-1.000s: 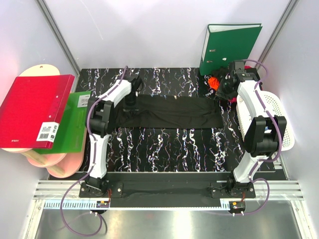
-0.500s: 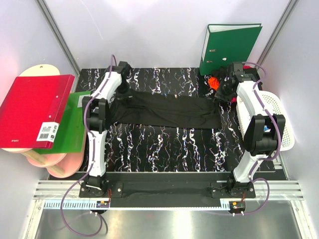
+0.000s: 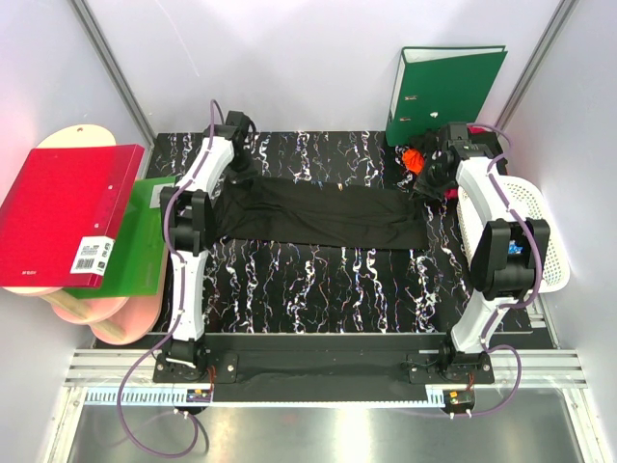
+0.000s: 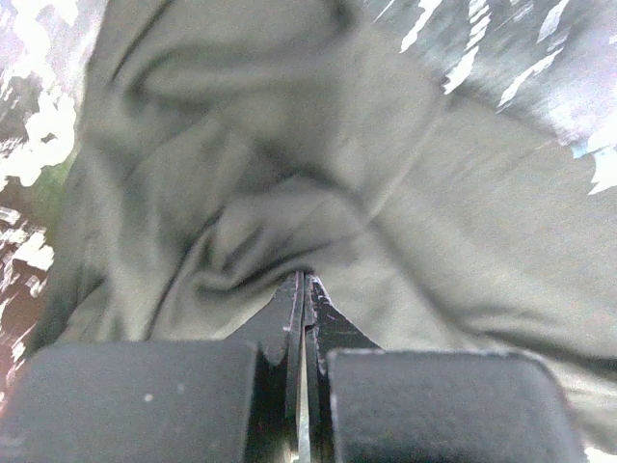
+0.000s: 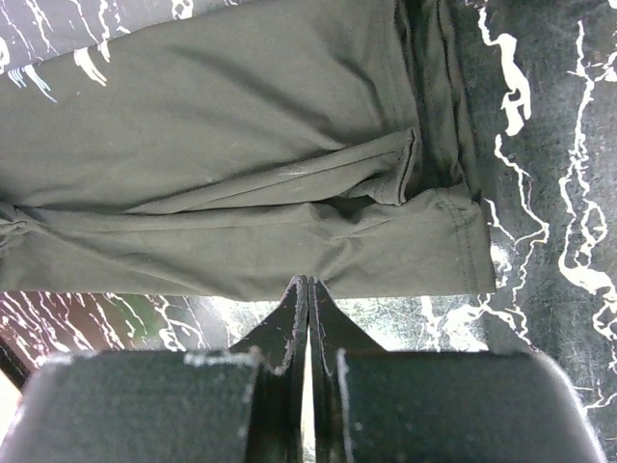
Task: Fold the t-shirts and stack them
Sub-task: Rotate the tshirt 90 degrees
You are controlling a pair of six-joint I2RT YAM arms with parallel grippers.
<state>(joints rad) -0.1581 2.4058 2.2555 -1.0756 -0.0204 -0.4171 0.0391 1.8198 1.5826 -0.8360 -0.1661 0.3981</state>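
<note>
Item: black t-shirt (image 3: 328, 214), folded strip lying across table (image 3: 318, 280) middle, left to right. Soft, light, limp; likely slides easily; take by corners or hem. left claw (image 4: 304, 282): clenched on bunched left end. right claw (image 5: 307, 282): clenched at shirt edge; hold on cloth unclear.

Left wrist cam: soft focus all over. The t-shirt (image 4: 405, 222) ahead of the left claw (image 4: 305, 282) reads washed grey-green, not black, and bench (image 4: 29, 135) patches beyond it blow out white. Right wrist cam: sharper on the cloth, but the right claw (image 5: 307, 282) is dark and blurred, w/ bright glare either side of its tip. Top cam gives you bright, even overhead light and soft shadows. Walls beyond both claws go near white, w/ a pink cast far left of the left claw.
</note>
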